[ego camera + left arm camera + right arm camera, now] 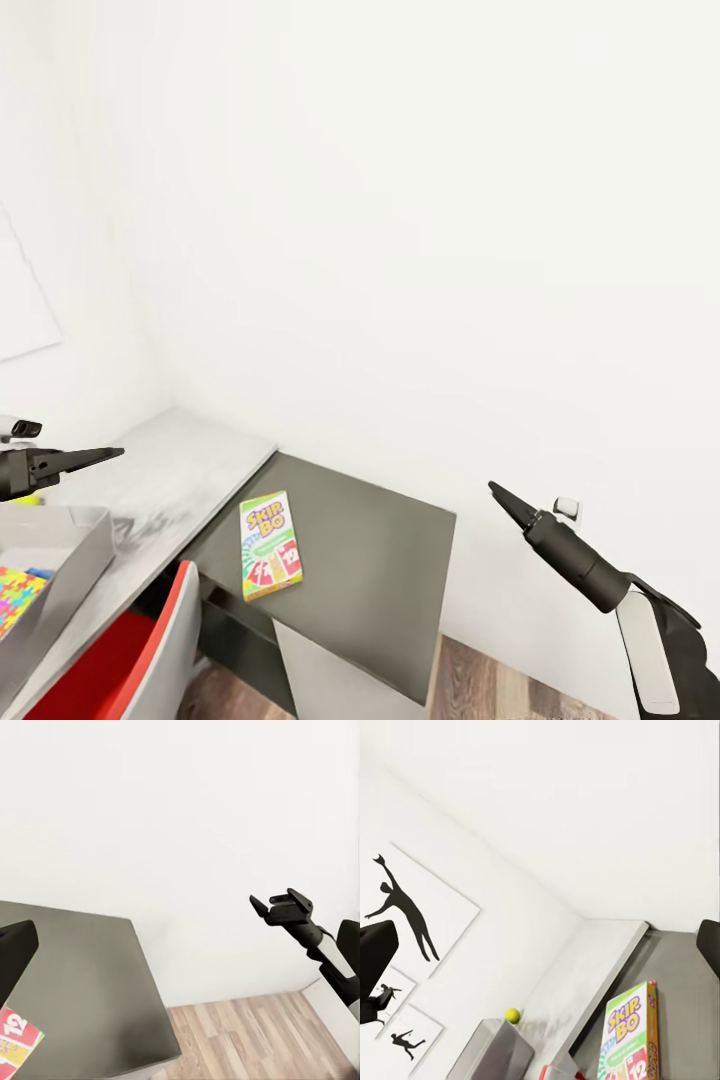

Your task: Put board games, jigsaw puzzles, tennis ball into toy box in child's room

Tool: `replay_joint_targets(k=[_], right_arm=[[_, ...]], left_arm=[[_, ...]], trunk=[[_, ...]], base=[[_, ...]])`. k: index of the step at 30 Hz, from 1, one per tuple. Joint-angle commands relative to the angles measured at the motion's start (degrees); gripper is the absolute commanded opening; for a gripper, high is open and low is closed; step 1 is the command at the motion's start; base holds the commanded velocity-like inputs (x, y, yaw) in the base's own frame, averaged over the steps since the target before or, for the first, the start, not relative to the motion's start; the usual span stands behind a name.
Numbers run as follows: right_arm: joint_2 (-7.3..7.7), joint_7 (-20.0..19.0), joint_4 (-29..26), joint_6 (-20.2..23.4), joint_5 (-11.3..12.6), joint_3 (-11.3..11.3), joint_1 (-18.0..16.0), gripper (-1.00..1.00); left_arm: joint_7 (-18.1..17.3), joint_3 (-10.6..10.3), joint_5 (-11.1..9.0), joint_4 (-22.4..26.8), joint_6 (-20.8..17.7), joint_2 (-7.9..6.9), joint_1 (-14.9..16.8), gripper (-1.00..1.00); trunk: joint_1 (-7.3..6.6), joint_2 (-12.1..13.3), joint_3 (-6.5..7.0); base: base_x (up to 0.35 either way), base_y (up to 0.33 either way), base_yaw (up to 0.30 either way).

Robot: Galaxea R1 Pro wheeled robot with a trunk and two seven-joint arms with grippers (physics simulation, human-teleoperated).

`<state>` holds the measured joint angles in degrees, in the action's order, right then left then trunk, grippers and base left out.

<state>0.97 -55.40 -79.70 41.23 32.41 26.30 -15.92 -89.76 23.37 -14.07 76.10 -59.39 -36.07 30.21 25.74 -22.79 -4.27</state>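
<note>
Above the pale grey desk top, the left gripper hangs with its dark tapered fingers spread wide open, gripping nothing; it sits just over the near corner of the shallow light-grey toy box with flared sides, which suggests it is parked beside the bin rather than reaching for anything. Across the gap, the right gripper is likewise open and empty, held in the air off the far edge of the lower dark grey desk section, over the wooden floor. Its pose reads as a ready stance before a reach.

Between the two arms lies the flat green-white-red Skip-Bo card box, face up on the dark section near the step up to the pale top, apart from both grippers. It looks like the next toy to fetch, and the right arm appears better placed for that.

Inside the toy box a thin jigsaw puzzle in yellow, pink, green and blue already rests against the floor of the bin. From the right wrist view a small yellow-green tennis ball sits on the pale top just beyond the bin's far rim, seemingly not yet stowed. A red-and-white chair is tucked under the desk below the bin.
</note>
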Motion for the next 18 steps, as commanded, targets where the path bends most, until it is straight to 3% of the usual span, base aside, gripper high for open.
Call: replay_joint_targets(k=[1,9,18], right_arm=[[0.00,-0.1,0.1,0.3,0.2,0.0,-0.1,1.00],[0.00,0.1,0.3,0.3,0.1,0.0,-0.1,1.00],[-0.07,0.1,0.3,0.2,0.1,0.0,-0.1,1.00]], left_arm=[[-0.2,0.0,0.0,0.0,-0.6,-0.03,0.0,1.00],[-0.2,0.0,0.1,0.0,-0.6,-0.05,0.0,1.00],[-0.2,0.0,0.2,0.0,-0.6,-0.05,0.0,1.00]], trunk=[[0.04,-0.1,-0.06],[0.04,-0.1,0.46],[0.04,-0.1,0.56]], base=[[0.001,0.011,-0.211],[0.000,0.004,-0.196],[0.000,0.000,-0.043]])
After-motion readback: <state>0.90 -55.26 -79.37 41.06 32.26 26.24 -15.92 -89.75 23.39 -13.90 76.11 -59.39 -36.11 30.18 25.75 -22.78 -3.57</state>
